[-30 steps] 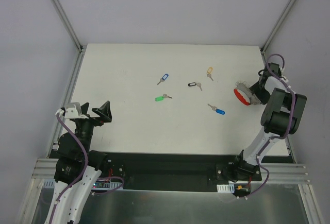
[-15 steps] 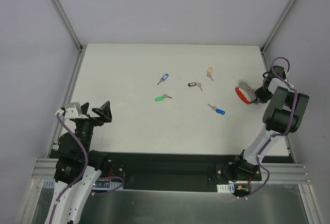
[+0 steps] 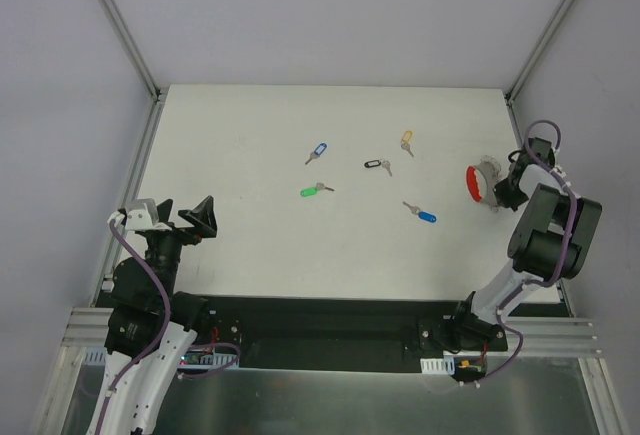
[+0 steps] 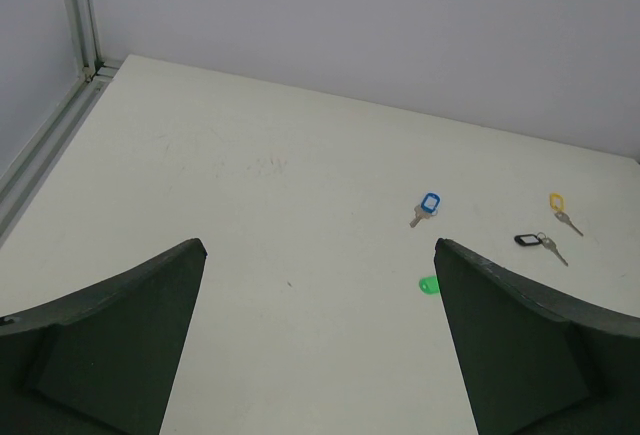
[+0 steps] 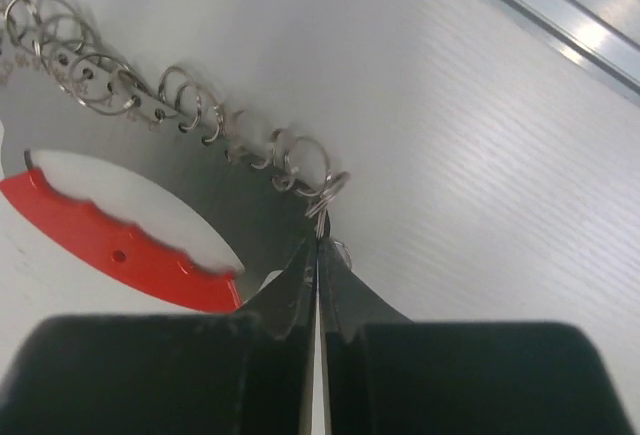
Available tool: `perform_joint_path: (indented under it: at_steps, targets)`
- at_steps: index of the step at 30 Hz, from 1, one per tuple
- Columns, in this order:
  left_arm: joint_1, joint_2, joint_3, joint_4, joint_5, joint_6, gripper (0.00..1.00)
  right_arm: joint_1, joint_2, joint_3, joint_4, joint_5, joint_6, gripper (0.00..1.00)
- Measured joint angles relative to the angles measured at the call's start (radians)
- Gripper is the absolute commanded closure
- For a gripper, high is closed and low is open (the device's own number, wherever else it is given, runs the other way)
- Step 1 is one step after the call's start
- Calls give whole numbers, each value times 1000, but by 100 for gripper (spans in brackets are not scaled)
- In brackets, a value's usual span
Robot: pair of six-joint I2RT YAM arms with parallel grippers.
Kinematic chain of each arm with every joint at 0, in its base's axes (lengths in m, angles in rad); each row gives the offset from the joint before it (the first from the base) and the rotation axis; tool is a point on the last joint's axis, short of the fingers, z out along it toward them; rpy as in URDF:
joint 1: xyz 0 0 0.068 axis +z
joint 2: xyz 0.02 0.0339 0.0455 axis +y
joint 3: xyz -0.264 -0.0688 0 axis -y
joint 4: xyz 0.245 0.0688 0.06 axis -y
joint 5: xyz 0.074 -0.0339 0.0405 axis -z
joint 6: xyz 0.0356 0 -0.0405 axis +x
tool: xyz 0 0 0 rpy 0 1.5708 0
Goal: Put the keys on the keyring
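Observation:
The keyring [image 3: 473, 182] is a loop with a red band [image 5: 110, 245] and a chain of small metal rings [image 5: 200, 115], at the table's right side. My right gripper [image 3: 500, 195] is shut on it, with the jaws [image 5: 318, 245] pinching the end ring of the chain. Several keys lie on the table's middle: blue tag [image 3: 318, 151], yellow tag [image 3: 406, 140], black tag [image 3: 375, 165], green tag [image 3: 310, 192], second blue tag [image 3: 424, 215]. My left gripper [image 3: 175, 217] hangs open at the near left, far from them; its view shows the blue [image 4: 430, 203], green [image 4: 428, 284], black [image 4: 528, 240] and yellow [image 4: 556, 201] tags ahead.
The white table [image 3: 250, 245] is bounded by an aluminium frame rail [image 3: 150, 145] on the left and another rail [image 5: 560, 15] close to the right gripper. Grey walls stand behind and at both sides.
My right gripper has closed onto the keyring's metal rings and shifted slightly towards the table's near side, turning the keyring a little. The left arm and the keys have not moved.

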Motion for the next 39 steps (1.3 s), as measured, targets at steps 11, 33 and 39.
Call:
perform_joint_path:
  at_steps: [11,33,39]
  targets:
    - [0,0,0,-3,0,0,1,23,-312,-213,-7,-2,11,99]
    - [-13,0,0,-8,1,-1,1,169,-832,-533,-300,-109,4,99]
    - [-13,0,0,-9,2,-1,1,392,-847,-569,-320,-98,64,99]
